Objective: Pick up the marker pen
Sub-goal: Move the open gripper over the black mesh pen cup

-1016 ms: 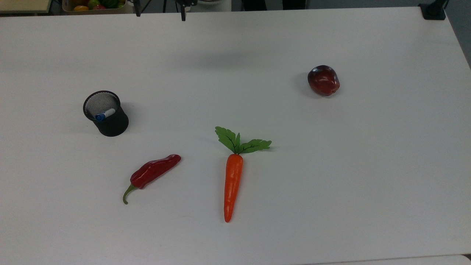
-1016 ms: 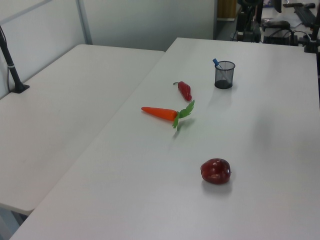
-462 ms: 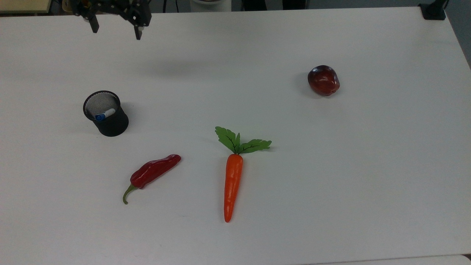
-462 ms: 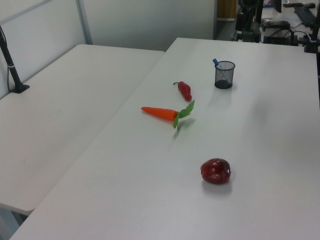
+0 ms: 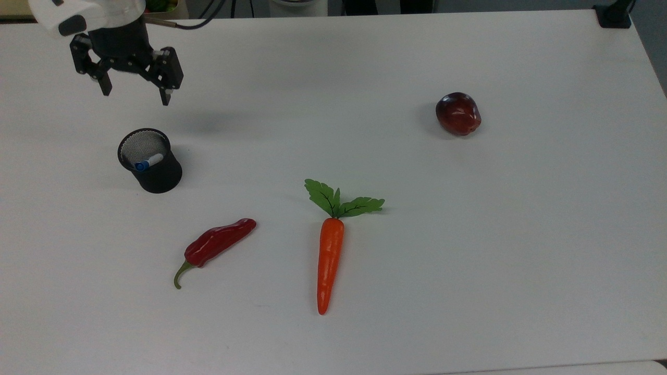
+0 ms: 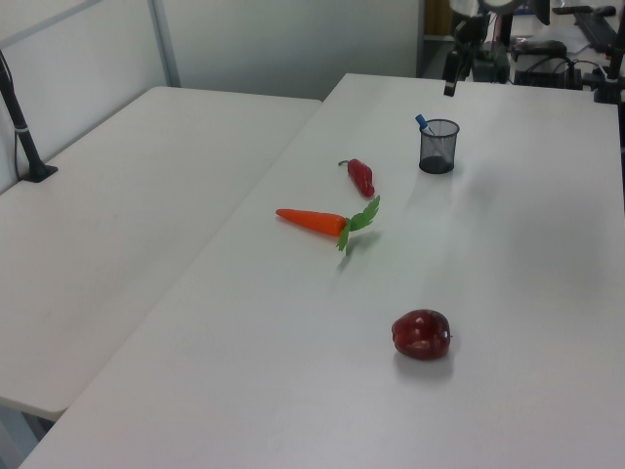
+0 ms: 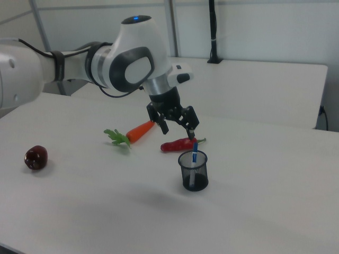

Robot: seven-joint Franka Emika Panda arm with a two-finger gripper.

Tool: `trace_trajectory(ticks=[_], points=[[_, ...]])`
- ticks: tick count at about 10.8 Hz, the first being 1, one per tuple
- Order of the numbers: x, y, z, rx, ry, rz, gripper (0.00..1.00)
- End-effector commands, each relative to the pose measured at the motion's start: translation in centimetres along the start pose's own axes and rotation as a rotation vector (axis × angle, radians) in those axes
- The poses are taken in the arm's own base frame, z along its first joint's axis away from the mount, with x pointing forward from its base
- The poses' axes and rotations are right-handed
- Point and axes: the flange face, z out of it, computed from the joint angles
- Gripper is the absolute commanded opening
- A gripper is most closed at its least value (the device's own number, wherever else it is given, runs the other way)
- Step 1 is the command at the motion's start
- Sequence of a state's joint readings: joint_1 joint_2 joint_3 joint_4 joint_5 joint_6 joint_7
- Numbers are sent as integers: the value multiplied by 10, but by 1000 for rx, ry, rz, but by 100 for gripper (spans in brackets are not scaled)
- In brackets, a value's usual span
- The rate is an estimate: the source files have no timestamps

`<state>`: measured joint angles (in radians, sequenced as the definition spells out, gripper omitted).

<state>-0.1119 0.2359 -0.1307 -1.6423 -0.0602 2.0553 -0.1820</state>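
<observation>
A black pincer (image 5: 134,96), its fingers spread apart and empty, hangs above the white counter (image 5: 469,234) just beyond the black mesh cup (image 5: 151,161), where the marker pen (image 5: 148,162) leans blue-capped end up, apparently lining up a reach.

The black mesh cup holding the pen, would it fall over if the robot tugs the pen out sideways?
Possibly. The black mesh cup looks light, being see-through mesh. The marker pen leans on its rim, so a sideways pull might tip it. A straight lift by the open gripper seems safer.
</observation>
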Motion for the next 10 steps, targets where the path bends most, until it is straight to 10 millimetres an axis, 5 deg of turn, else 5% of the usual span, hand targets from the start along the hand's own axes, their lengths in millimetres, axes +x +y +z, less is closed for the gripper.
trace_trajectory(ticks=[1,5,10], points=[[12,1,33,-3,46,-90,100],[28,-1,75,-24,119,-96,94],[35,-8,94,-1,166,-74,47]])
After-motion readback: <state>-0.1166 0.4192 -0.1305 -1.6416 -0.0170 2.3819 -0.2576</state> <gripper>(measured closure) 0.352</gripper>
